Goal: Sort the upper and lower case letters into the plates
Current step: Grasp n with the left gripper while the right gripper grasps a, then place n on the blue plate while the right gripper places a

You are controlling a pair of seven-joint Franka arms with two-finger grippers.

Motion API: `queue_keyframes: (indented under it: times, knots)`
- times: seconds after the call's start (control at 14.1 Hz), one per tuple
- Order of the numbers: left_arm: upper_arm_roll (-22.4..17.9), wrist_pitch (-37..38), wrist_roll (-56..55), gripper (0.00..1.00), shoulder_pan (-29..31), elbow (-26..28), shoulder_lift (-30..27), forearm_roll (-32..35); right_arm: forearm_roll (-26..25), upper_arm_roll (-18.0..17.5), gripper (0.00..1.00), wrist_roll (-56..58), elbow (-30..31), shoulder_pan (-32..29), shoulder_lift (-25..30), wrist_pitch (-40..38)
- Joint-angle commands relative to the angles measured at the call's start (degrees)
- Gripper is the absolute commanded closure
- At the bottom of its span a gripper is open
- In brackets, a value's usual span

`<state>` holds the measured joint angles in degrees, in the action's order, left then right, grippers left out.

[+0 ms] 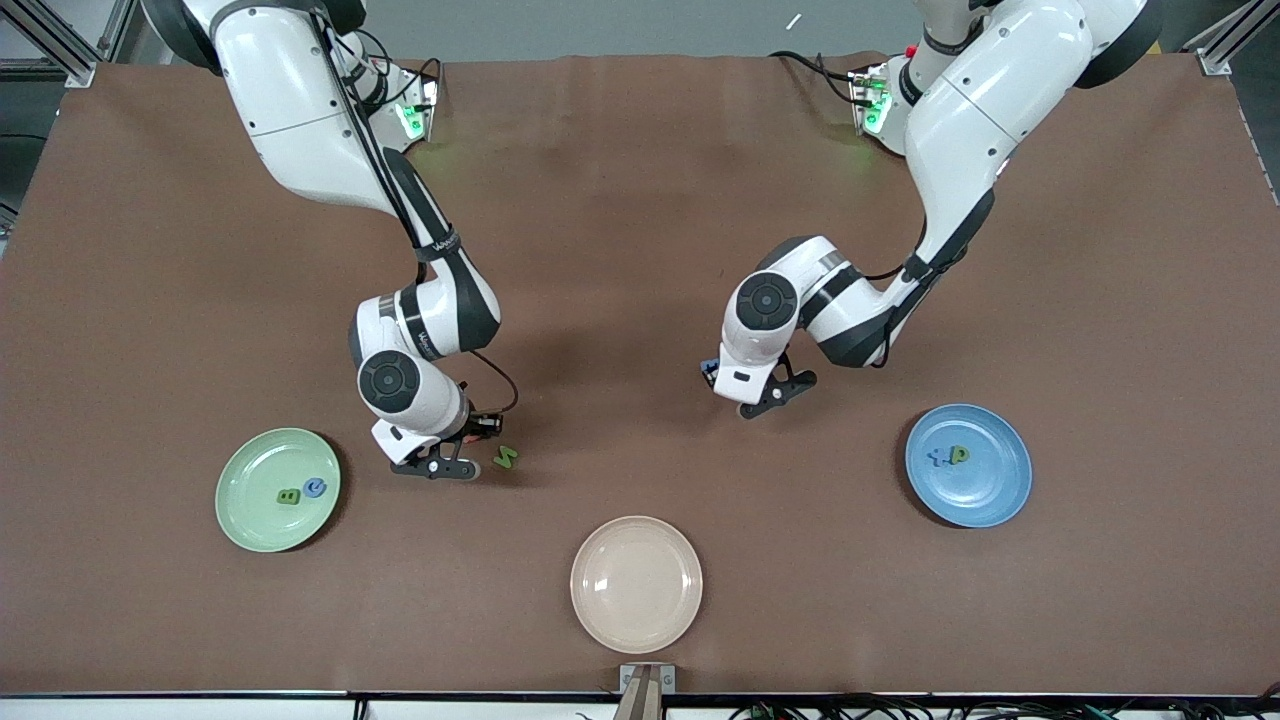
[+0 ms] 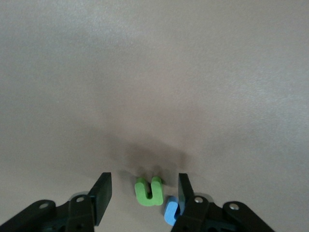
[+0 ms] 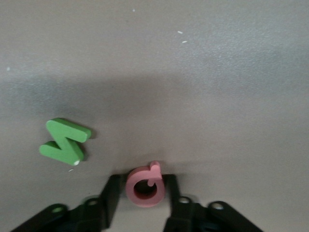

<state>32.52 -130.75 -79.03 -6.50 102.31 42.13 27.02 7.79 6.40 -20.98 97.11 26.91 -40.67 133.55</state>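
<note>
The mint green plate holds a green letter and a blue letter. The blue plate holds a blue letter and a green letter. My right gripper is low over the table beside the mint plate, closing on a pinkish-red letter. A green zigzag letter lies beside it. My left gripper is open, low over the table's middle, with a green u between its fingers. A blue letter lies against one finger.
A cream-beige plate sits near the table's front edge, between the two coloured plates and nearer to the front camera. The brown table cover stretches bare toward the arm bases.
</note>
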Motion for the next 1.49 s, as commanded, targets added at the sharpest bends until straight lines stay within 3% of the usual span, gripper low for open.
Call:
queue_keyframes:
  times: [0.0,0.21,0.35,0.64,0.78,0.99,1.13,1.2,1.27,1.42]
  knots:
    - [0.1,-1.0,-1.9,0.39,0.2,3.3,-2.0,1.1,0.1,0.4,0.94,-0.6,1.3,-0.3,0.6,0.0]
    - [0.2,-1.1,-2.1,0.41,0.2,3.4,-1.6,1.1,-1.4,1.3,0.97,1.1,0.1,-0.8,1.4,-1.5]
    - [0.2,-1.7,-2.1,0.44,0.1,3.5,-1.4,1.1,-7.0,4.6,0.97,5.8,-4.0,-1.4,1.5,-5.4]
    - [0.0,-1.8,-2.1,0.74,-0.2,3.2,-0.7,1.1,-10.5,7.7,0.97,22.2,-8.2,-7.6,1.1,-6.0]
    - [-0.1,-1.9,-2.1,0.99,0.1,1.9,-0.4,0.7,-11.6,7.7,0.95,30.8,-8.6,-12.6,1.0,-5.5]
    - [-0.3,-0.7,-1.9,1.00,2.0,-0.8,-1.8,0.1,-13.0,7.7,0.88,37.8,-8.2,-17.5,0.9,-5.5]
    - [-0.2,2.0,-0.1,1.00,5.0,-1.7,-4.1,1.0,-12.7,7.5,0.75,39.3,-7.2,-19.4,0.5,-5.4]
    - [-0.2,2.5,4.1,1.00,6.8,-2.3,-4.9,1.0,-12.6,7.4,0.53,39.4,-6.8,-19.9,0.2,-4.9]
    - [-0.2,3.4,8.6,0.99,9.0,-2.5,-5.7,1.0,-12.6,7.4,0.23,39.4,-6.8,-20.1,0.0,-4.4]
    - [-0.2,6.4,17.8,0.99,13.2,-4.0,-6.8,1.0,-12.3,7.4,0.18,39.1,-6.8,-19.2,0.1,-4.1]
